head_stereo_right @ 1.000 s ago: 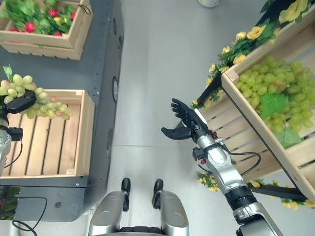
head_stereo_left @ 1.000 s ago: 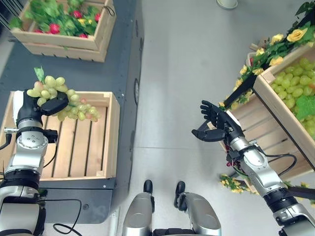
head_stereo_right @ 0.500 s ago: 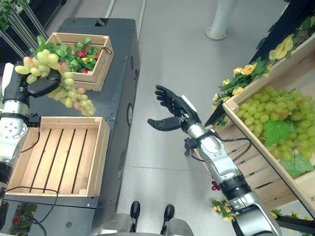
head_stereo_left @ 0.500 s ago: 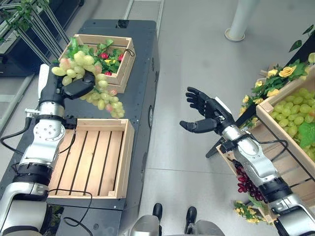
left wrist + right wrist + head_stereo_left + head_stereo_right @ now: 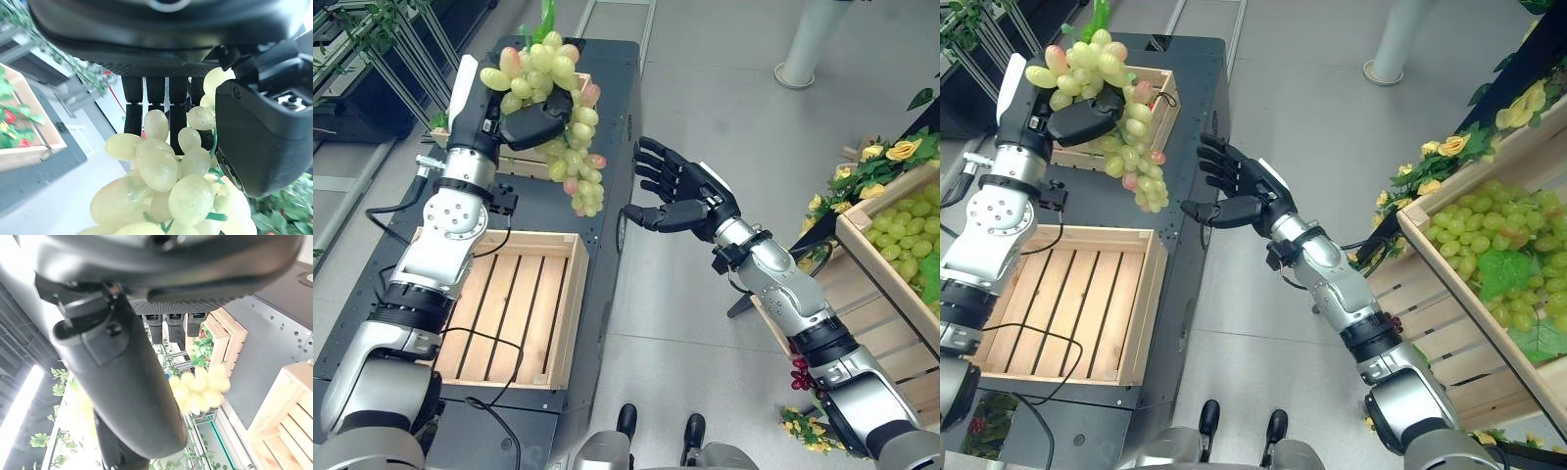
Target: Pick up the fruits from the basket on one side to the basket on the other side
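Grey floor [image 5: 734, 117] runs down the middle, with a white pillar base [image 5: 800, 73] at the top right and metal racking with greenery [image 5: 372, 39] at the top left. On my left I see a dark cart [image 5: 607, 117] carrying two wooden crates: a near crate [image 5: 570, 294] with a bare slatted bottom, and a far crate [image 5: 1163, 110] with leaves and red fruit in it, partly hidden behind the arm. On my right there's a slanted wooden stand [image 5: 1449, 323] edged with yellow flowers [image 5: 1528, 98], and its bin [image 5: 1430, 257] is piled with green grapes and leaves. A dark red bunch [image 5: 800, 372] hangs low on the stand by the right arm. Left hand [image 5: 524, 117] is raised above the cart, past the near crate's far edge and in front of the far crate, fingers and thumb curled round a grape bunch [image 5: 570, 147]; the bunch hangs down from the grip, green with a few pinkish grapes, a leaf [image 5: 544, 18] sticking up on top. Left wrist view confirms it: fingers [image 5: 155, 98] behind the grapes, thumb closing in from the side. Right hand [image 5: 690, 196] is over the floor just beside the cart's edge, near the bunch but not touching it, fingers spread wide, thumb out, palm toward the grapes, holding nothing.
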You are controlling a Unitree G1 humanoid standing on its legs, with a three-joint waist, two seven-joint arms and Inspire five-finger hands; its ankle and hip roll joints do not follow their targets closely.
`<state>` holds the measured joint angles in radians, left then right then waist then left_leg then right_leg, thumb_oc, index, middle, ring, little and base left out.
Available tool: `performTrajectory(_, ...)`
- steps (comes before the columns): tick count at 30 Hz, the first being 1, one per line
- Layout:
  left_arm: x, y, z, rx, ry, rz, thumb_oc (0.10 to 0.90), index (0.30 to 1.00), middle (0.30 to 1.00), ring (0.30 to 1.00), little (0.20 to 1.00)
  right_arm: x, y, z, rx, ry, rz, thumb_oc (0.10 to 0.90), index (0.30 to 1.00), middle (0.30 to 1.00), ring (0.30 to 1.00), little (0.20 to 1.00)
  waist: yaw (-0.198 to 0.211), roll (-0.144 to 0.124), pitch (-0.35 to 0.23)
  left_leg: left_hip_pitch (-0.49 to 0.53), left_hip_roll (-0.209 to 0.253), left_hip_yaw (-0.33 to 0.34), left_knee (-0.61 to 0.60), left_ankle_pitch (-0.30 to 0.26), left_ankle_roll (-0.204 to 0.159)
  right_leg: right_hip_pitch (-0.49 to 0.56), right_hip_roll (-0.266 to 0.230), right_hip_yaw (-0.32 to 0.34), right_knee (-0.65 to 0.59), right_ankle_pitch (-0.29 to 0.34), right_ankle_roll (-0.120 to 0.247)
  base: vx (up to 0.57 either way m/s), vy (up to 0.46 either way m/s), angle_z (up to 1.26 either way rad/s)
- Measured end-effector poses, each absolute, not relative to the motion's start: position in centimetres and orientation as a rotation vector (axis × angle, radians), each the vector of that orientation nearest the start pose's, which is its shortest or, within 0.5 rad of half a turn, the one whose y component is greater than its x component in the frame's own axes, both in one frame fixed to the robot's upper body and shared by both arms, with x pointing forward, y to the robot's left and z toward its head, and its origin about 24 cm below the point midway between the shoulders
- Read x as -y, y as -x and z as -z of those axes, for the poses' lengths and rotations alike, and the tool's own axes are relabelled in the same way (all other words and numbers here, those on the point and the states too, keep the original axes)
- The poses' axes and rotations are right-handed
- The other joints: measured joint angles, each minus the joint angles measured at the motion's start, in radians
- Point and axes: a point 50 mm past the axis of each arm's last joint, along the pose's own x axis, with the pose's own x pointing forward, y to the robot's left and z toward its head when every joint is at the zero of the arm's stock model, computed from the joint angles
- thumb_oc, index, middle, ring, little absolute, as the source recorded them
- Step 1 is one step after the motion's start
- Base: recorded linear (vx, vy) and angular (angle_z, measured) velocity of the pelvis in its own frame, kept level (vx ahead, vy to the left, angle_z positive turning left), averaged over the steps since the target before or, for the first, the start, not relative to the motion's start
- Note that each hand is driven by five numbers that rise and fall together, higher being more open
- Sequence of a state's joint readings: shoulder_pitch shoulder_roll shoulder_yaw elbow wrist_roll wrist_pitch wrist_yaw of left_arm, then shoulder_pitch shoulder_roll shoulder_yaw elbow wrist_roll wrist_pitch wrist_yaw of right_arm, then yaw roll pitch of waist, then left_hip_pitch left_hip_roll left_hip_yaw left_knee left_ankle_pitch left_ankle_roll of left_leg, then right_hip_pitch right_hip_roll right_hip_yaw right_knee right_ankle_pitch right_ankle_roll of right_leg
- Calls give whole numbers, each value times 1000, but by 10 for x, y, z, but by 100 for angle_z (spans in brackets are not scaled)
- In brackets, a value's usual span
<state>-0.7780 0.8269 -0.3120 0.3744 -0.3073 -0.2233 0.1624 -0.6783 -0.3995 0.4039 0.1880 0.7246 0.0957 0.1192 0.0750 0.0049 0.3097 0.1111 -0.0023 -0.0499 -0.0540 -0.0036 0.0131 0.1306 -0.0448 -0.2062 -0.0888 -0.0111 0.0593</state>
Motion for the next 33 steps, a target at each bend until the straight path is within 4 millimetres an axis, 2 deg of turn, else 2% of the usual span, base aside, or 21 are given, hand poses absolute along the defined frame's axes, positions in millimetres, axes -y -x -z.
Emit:
performTrajectory(2,-221,-353,-248,573,-527,7,400,300,300,300,300,87,-341,-167,146,-145,-640,800,900,900,900,900,-1,0,0,1,0,1,0,0,0,0,1,1,0,0,0,0,0,0)
performTrajectory(11,-191,-359,-241,565,-479,104,400,300,300,300,300,76,-343,-178,137,-185,-656,800,900,900,900,900,-3,0,0,4,1,4,0,0,0,1,2,4,0,0,0,29,-14,-1)
performTrajectory(15,-184,-360,-238,553,-483,143,400,300,300,300,300,68,-342,-180,127,-201,-675,800,900,900,900,900,-4,0,0,10,1,10,-3,0,0,3,2,9,0,0,1,32,-5,-4)
performTrajectory(29,-171,-364,-231,481,-541,251,400,300,300,300,300,69,-344,-178,79,-304,-627,800,900,900,900,900,-4,0,0,19,1,27,-6,0,0,5,3,14,0,2,0,31,-3,-2)
performTrajectory(30,-170,-364,-232,482,-545,258,400,300,300,300,300,69,-344,-178,74,-315,-626,574,561,561,561,561,-4,0,0,19,1,27,-6,0,0,6,3,14,0,2,0,0,0,0)
performTrajectory(31,-167,-364,-234,486,-552,273,400,300,300,300,300,69,-344,-178,69,-328,-623,400,300,300,300,300,-4,0,0,20,1,27,-6,0,0,6,3,15,0,2,-1,0,0,0)
performTrajectory(33,-167,-364,-235,488,-554,280,400,300,300,300,300,68,-344,-177,59,-358,-624,400,300,300,300,300,-5,0,0,23,1,28,-6,0,0,9,3,18,0,2,-1,0,0,0)
